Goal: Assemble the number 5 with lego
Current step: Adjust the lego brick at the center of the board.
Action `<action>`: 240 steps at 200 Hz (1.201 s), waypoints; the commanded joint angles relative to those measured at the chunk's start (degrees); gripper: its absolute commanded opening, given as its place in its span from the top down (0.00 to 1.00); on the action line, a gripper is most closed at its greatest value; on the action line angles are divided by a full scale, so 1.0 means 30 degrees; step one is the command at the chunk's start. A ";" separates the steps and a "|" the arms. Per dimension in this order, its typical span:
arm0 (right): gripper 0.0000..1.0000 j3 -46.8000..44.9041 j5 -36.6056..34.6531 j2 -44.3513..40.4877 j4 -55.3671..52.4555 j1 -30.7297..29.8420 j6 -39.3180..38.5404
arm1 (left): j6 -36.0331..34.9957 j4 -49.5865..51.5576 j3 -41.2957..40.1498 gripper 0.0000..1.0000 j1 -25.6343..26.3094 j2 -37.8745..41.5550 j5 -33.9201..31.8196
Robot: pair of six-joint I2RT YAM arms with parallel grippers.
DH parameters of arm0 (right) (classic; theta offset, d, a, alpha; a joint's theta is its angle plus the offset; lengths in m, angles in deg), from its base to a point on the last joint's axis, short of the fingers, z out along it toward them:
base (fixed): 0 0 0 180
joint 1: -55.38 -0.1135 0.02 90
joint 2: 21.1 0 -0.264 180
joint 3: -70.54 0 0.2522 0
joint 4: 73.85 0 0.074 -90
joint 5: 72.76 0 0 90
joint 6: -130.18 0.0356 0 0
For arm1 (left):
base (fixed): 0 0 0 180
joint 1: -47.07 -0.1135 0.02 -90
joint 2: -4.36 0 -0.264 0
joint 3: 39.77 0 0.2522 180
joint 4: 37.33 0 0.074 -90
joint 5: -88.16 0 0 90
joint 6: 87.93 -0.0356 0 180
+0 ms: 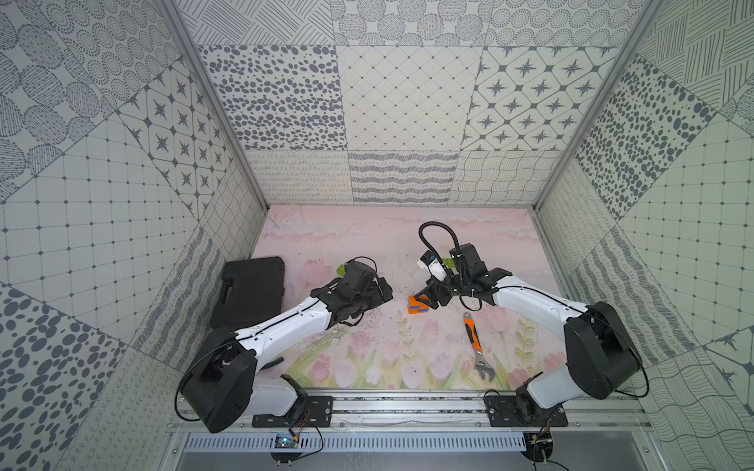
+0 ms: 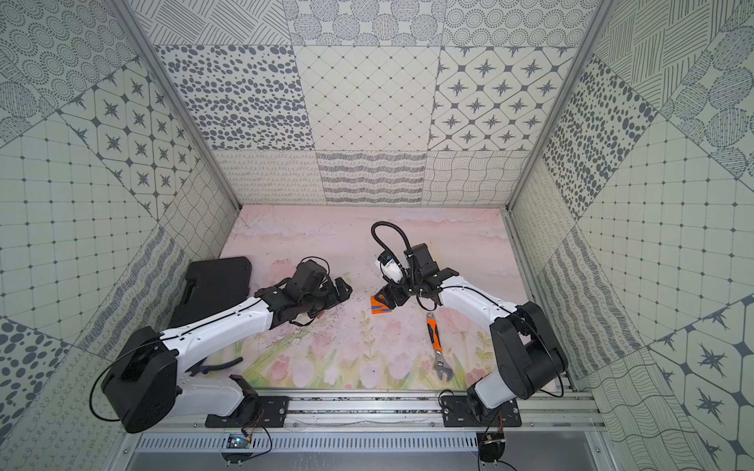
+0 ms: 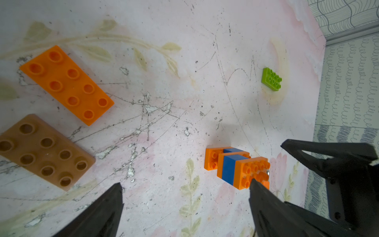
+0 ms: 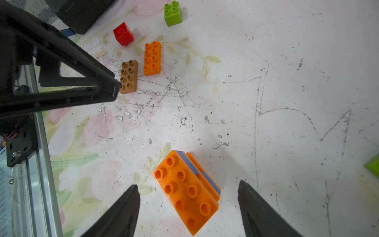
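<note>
Lying near the middle of the floral mat point(image 1: 367, 253) in both top views, the orange-and-blue brick stack point(image 1: 417, 306) is resting on its side, just beside the right gripper point(image 1: 433, 297). In the right wrist view this stack point(image 4: 187, 190) is sitting between the two dark fingers point(image 4: 123, 209), which are standing apart on either side of it without touching it; the jaws are moderately wide and holding nothing.

The left gripper point(image 3: 184, 197) is spreading its jaws fully wide over bare mat and is gripping nothing. In the left wrist view an orange oblong brick point(image 3: 66, 84) and a brown oblong brick point(image 3: 44, 151) are lying side by side at frame left, apart from each other. A lime green brick point(image 3: 271, 79) is lying alone at upper right, near the mat's edge.

In the right wrist view a red brick point(image 4: 123, 33) and a lime green square brick point(image 4: 172, 13) are sitting at the upper frame.

A closed black case point(image 1: 249, 289) is occupying the mat's left edge; its contents are hidden. An orange-handled wrench point(image 1: 475, 342) is lying at lower right. The mat's far half is remaining open.
</note>
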 commanded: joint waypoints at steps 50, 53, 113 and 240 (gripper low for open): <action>0.18 0.0993 0.1021 0.1153 -0.1772 -0.0398 -0.3783 | -0.1788 -0.1145 -0.0745 0.01 0.0067 0.0570 -0.0619; 0.18 0.1118 0.0893 0.1325 -0.1933 -0.0432 -0.3809 | -0.1813 -0.1165 -0.0745 0.01 0.0049 0.0564 -0.0605; 0.21 0.2493 -0.0141 0.3007 -0.3328 -0.0700 -0.3422 | -0.2101 -0.1282 -0.0686 0.01 0.0042 0.0205 -0.0625; 0.56 0.4121 0.0819 0.4853 -0.4954 -0.1081 -0.1812 | -0.1967 -0.1168 -0.0128 0.01 0.0012 -0.0606 -0.0421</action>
